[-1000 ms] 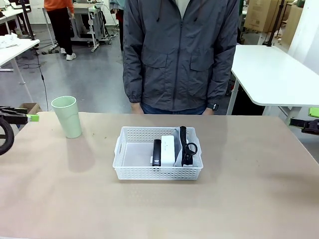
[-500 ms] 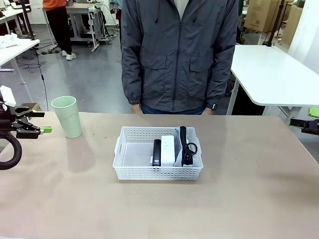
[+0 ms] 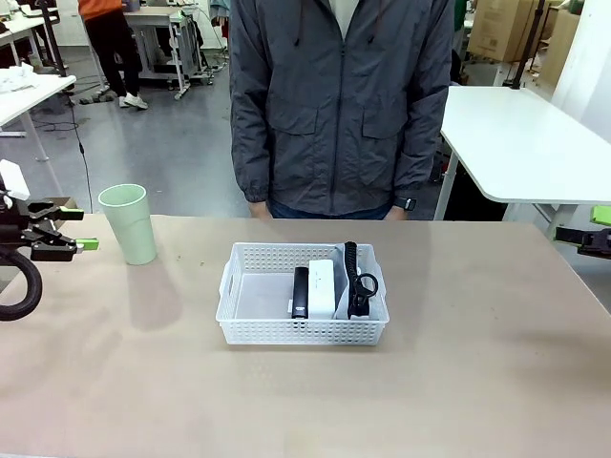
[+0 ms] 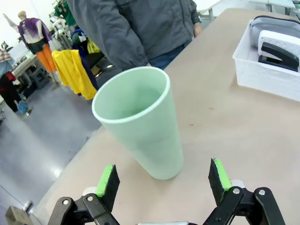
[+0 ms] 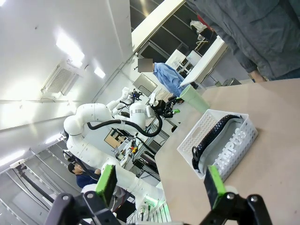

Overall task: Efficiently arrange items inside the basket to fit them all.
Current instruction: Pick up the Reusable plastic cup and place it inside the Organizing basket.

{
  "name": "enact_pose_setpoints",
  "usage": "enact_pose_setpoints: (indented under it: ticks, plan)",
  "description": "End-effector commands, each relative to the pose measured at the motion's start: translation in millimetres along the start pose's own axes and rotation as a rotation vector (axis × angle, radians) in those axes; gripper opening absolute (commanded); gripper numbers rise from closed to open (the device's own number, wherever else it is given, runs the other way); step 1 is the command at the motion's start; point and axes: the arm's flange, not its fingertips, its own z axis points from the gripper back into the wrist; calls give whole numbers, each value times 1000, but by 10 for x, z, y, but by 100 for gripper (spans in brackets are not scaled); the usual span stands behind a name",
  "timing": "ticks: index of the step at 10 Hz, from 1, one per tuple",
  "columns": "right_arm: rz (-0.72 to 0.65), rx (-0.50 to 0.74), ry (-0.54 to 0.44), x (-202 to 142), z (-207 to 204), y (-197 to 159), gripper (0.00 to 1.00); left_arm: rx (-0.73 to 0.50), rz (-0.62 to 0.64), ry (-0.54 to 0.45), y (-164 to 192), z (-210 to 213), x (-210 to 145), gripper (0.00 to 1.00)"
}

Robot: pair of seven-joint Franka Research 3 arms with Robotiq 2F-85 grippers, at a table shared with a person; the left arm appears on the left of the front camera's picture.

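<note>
Gaping left claw: released, green pads spread wide and holding nothing; it sits at the tabletop's left edge.
Cup: pale green, upright and empty, just ahead of the left claw's pads and apart from them; it stands on the tabletop, left of the basket and outside it.
Right claw: released too, pads apart with nothing between them, at the far right edge, well apart from the basket.
Basket: white lattice, mid-tabletop, its left half bare.
Stapler: black, crosswise in the basket, touching the white box on its right.
Pouch: grey, on edge along the basket's right wall, its black strap on top.
Person: standing at the far side, arms down.
</note>
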Motion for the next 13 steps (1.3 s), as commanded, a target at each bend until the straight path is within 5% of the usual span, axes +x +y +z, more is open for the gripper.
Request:
enact_pose_setpoints:
  ticks: [1, 8, 13]
  plan:
    - [8, 10, -9, -1, -11, 26, 100, 10, -11, -68, 118, -178, -239, 100]
    - [8, 10, -9, -1, -11, 26, 100, -58, 87, 35, 343, -793, -510, 100]
    - [8, 10, -9, -1, -11, 26, 100, -108, 104, -1, 411, -1119, -521, 100]
